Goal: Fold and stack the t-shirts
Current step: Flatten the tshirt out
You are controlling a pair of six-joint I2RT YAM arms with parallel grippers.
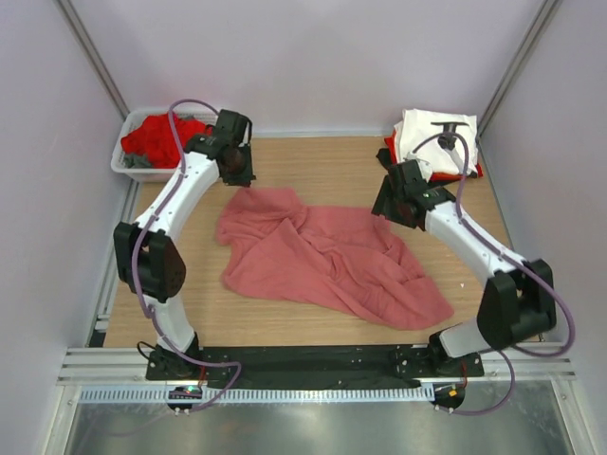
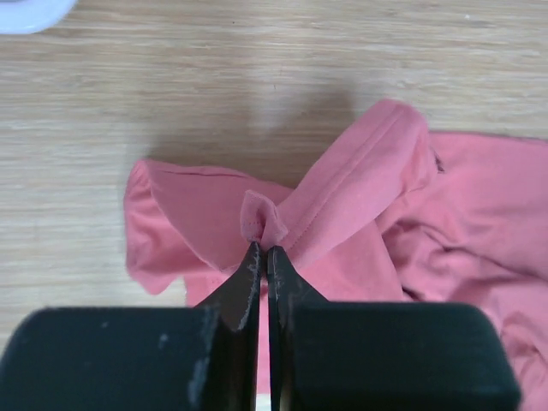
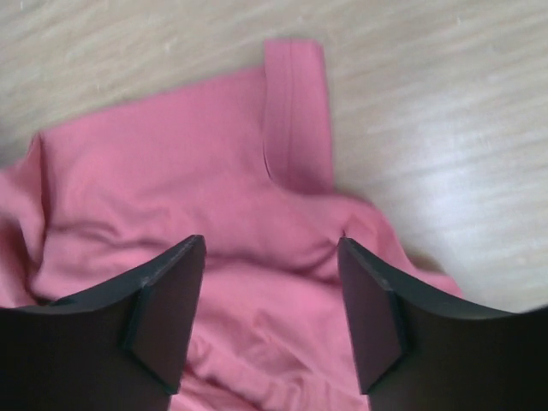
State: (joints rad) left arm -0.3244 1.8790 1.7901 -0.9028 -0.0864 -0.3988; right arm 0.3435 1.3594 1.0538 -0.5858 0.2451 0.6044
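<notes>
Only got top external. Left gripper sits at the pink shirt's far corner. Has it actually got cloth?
Observer: Yes. The left wrist view shows the left gripper shut on a small pinched fold of the pink shirt.
Operator: And the right one?
Observer: On the right wrist view, the right gripper is open over the shirt and not closed on it. A sleeve lies flat on the table just ahead of its fingers.
</notes>
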